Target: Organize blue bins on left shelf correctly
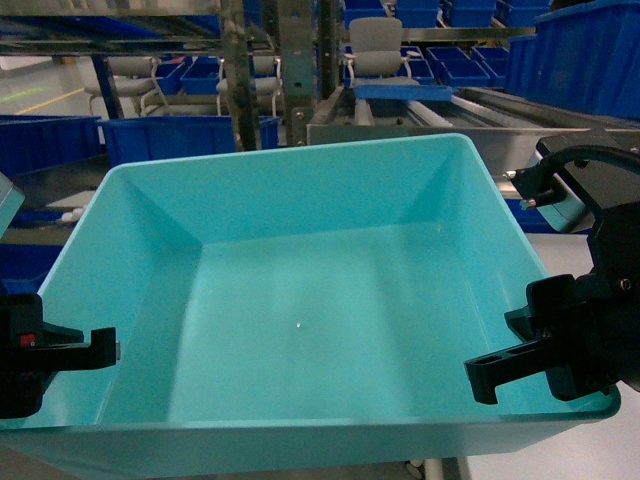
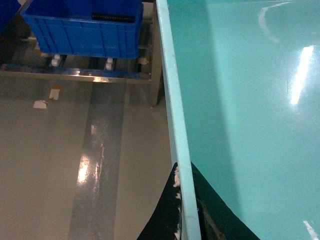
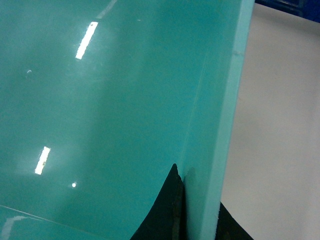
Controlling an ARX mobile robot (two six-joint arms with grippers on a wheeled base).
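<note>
Dark blue bins (image 1: 180,135) fill racks across the back, with grey chairs (image 1: 375,45) among them. The glossy grey floor (image 2: 75,165) reflects overhead lights and carries small tape marks (image 2: 40,104).

Turquoise tub (image 1: 300,300): smooth plastic, glossy inside, light streaks mirrored. Royal-blue bin (image 2: 82,30), 11 o'clock in the left wrist view: ribbed plastic. Shelf (image 1: 480,108): shiny bare metal. Floor (image 2: 75,165): smooth, sheeny. Gripper fingers (image 2: 167,220): matt black, scuffed white.

dim, bluish | overhead-light glare on tub (image 1: 300,290) | slightly soft
</note>
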